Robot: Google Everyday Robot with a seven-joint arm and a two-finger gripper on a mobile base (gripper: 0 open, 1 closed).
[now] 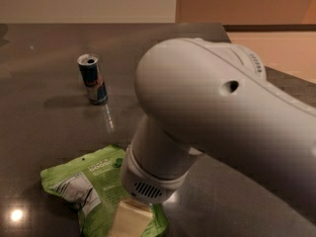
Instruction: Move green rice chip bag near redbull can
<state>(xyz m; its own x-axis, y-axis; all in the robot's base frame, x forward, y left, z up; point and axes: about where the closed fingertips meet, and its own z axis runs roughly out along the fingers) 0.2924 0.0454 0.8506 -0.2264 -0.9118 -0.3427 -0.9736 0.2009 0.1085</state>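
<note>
- Dark and glossy, the surface [44,127] fills most of the view, with a pale wall [89,1] behind it.
- Far back on the left stands the redbull can [93,79], upright, well apart from the bag.
- At the near edge lies the green rice chip bag [94,186]; its right side is hidden by the arm [212,117] and its lower end is cut off.
- Above the bag, the cream-coloured hand [129,220] runs out of frame; I cannot tell whether it is wide or narrow.
</note>
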